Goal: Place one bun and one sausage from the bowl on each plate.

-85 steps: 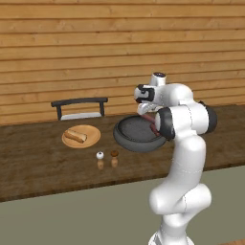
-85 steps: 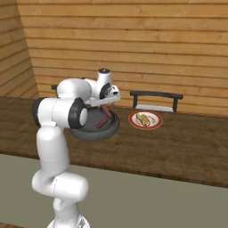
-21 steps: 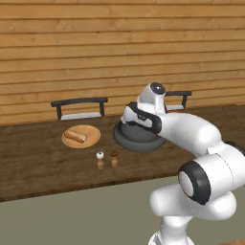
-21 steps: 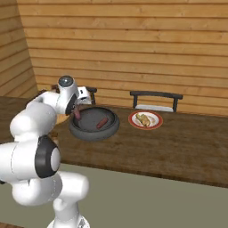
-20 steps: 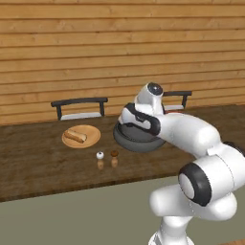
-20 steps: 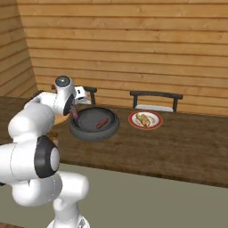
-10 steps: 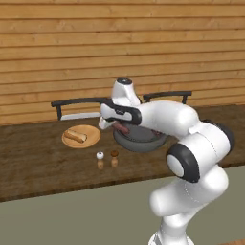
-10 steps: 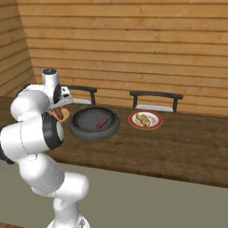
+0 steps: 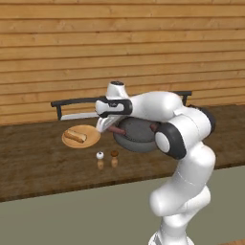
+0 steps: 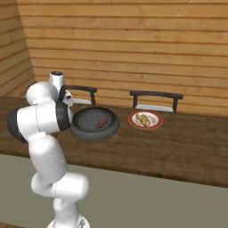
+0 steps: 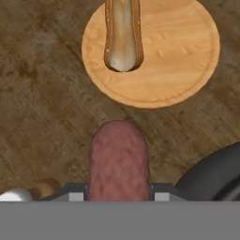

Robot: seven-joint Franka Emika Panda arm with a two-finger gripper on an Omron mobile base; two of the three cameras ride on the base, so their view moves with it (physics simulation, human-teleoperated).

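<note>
Between the bowl (image 9: pixel 139 134) and the wooden plate (image 9: pixel 81 137), the gripper (image 9: pixel 106 128) hangs over the counter (image 9: pixel 38 158) with its fingers closed on a sausage (image 11: pixel 119 159). The hand view looks straight along that sausage: its rounded end points toward the plate, and its far half is lost behind the grey fittings at the fingers, so the grip seems to sit near the back end or middle (I cannot tell which).

On the wooden plate a bun (image 11: pixel 123 33) already lies, reaching from the plate's centre toward one edge. The red-rimmed plate (image 10: pixel 145 120) on the other side of the bowl carries food too, seemingly a bun with something dark along it, though it is too small to be sure. One more sausage (image 10: pixel 102 123) rests inside the bowl.

My judgement of the held sausage: light, fairly firm, with a smooth round skin that could roll or slide between flat fingers. A hold across its middle is the safest, since a grip near one end would let the free end droop or swing. Set down, it may roll on the flat plate, so laying it against the bun or on it would steady it. The bun is likely softer and would dent if pinched hard.
</note>
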